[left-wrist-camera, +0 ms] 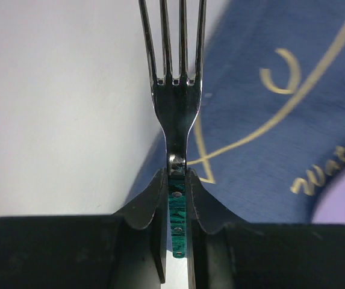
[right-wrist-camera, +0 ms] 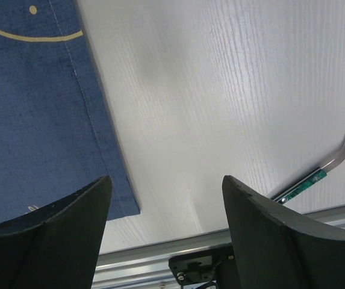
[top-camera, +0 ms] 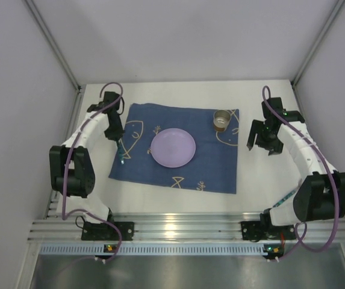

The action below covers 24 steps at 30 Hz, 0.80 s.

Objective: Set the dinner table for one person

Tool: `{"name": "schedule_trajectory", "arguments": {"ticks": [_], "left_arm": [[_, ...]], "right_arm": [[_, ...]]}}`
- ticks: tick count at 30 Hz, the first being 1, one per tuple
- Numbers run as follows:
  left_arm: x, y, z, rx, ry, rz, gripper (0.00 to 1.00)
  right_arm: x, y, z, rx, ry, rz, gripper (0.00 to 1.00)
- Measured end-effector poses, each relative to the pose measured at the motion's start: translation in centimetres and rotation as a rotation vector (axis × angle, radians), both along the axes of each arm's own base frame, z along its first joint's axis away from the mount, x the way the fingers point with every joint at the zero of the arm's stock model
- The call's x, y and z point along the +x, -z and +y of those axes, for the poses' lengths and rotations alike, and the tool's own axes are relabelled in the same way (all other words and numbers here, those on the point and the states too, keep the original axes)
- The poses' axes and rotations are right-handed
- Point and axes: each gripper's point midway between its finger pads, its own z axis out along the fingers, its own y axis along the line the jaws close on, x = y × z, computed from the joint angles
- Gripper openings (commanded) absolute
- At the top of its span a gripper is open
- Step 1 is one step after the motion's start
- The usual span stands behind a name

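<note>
The dinner table (top-camera: 256, 180) is a white tabletop with a dark blue fish-print cloth (top-camera: 178, 171) spread on it. A lilac plate (top-camera: 173, 147) lies in the cloth's middle, and a small brown cup (top-camera: 221, 120) stands at its far right corner. My left gripper (left-wrist-camera: 176, 180) is shut on the green handle of a metal fork (left-wrist-camera: 175, 102), with the tines pointing away over the cloth's left edge. From above, the fork (top-camera: 121, 155) hangs at that edge under the left gripper (top-camera: 119, 144). My right gripper (top-camera: 259, 144) hovers open and empty beside the cloth's right edge.
A green-handled spoon (right-wrist-camera: 323, 174) lies on the white top near the front right, close to the right arm's base. An aluminium rail (top-camera: 184, 229) runs along the near edge. Grey walls enclose the table on three sides.
</note>
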Motion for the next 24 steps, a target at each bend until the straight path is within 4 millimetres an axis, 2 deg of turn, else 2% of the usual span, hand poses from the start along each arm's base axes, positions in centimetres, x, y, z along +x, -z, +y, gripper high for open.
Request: {"name": "schedule_trajectory", "arguments": {"ticks": [2,4,6,8,10,13,14,15,17,20,21,24], "left_arm": [[1.7,-1.2,-2.9,0.01,0.105,-0.032,0.0],[3.5,-1.5,-5.9,0.021,0.2,-0.055,0.0],[4.9,-0.9,-8.4,0.028,0.27,-0.056,0.0],[5.5,0.9,-10.2,0.035,0.322,-0.021,0.0],[5.6,3.0,-10.5,0.044,0.338,0.027,0.01],[5.4,5.4,-9.9,0.061,0.341,0.094,0.11],[5.2,6.1,-9.7,0.066,0.341,0.114,0.2],[5.2,6.4,-9.5,0.068,0.341,0.124,0.24],[5.1,6.8,-9.4,0.072,0.344,0.136,0.26],[5.5,6.3,-9.6,0.074,0.352,0.123,0.44],[5.7,6.1,-9.7,0.077,0.359,0.115,0.59],[6.3,5.5,-10.1,0.083,0.368,0.093,0.75]], "right_arm": [[0.0,0.3,0.2,0.0,-0.005,0.01,0.75],[0.0,0.4,0.2,-0.001,-0.008,0.017,0.75],[0.1,0.5,0.3,-0.001,-0.01,0.021,0.75],[0.3,0.3,0.3,0.0,-0.01,0.013,0.74],[0.6,0.0,0.4,0.001,-0.01,0.002,0.75],[0.7,-0.2,0.4,0.002,-0.009,-0.004,0.75],[0.7,-0.2,0.5,0.007,-0.006,-0.004,0.75],[0.7,-0.1,0.7,0.019,-0.008,-0.004,0.75],[0.8,0.0,1.4,0.06,-0.013,-0.014,0.75],[0.7,0.8,2.9,0.143,-0.021,-0.028,0.75],[0.5,1.3,3.4,0.171,-0.02,-0.021,0.75],[-0.1,3.1,4.7,0.248,-0.008,-0.003,0.75]]}}
